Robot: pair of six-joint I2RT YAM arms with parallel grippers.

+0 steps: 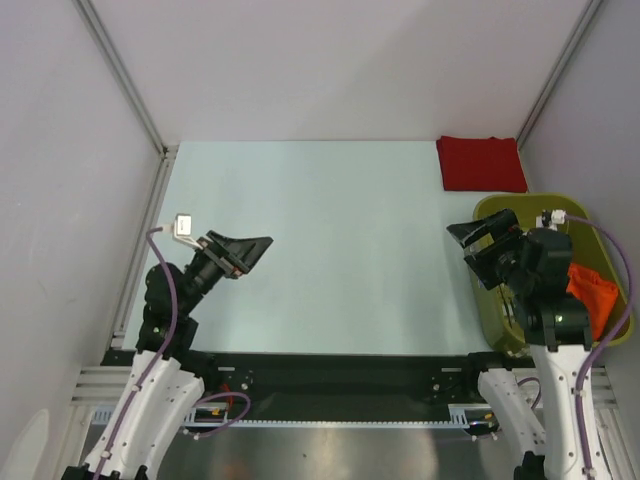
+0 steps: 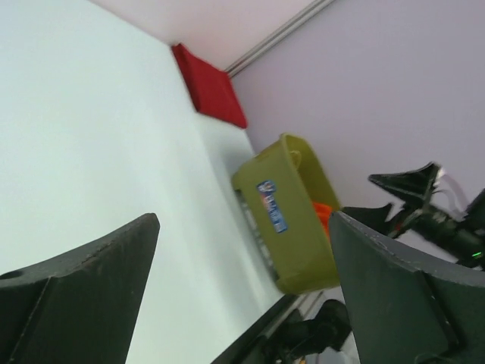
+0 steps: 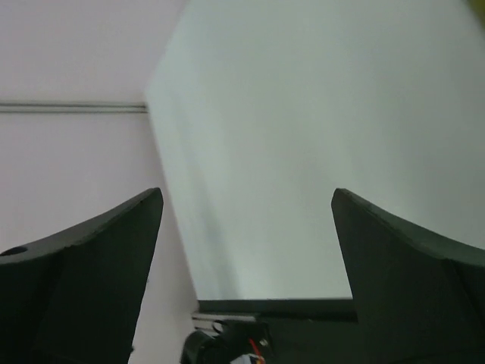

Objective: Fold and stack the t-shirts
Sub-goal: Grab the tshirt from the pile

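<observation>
The dark red t-shirt (image 1: 480,163) lies folded in a flat rectangle at the table's far right corner; the left wrist view shows the dark red t-shirt (image 2: 208,87) against the back wall. The bright orange t-shirt (image 1: 592,295) sits bunched in the olive-green basket (image 1: 492,210), partly hidden by the right arm. My left gripper (image 1: 262,243) hovers open over the left of the table, holding nothing, and points toward the basket (image 2: 292,220). My right gripper (image 1: 462,245) is open and empty at the basket's left rim, facing the bare table (image 3: 303,114).
The basket stands at the table's right edge, beside the right arm's base. Grey walls with metal rails (image 1: 125,75) close in the left, back and right sides. A black rail (image 1: 330,365) runs along the near edge.
</observation>
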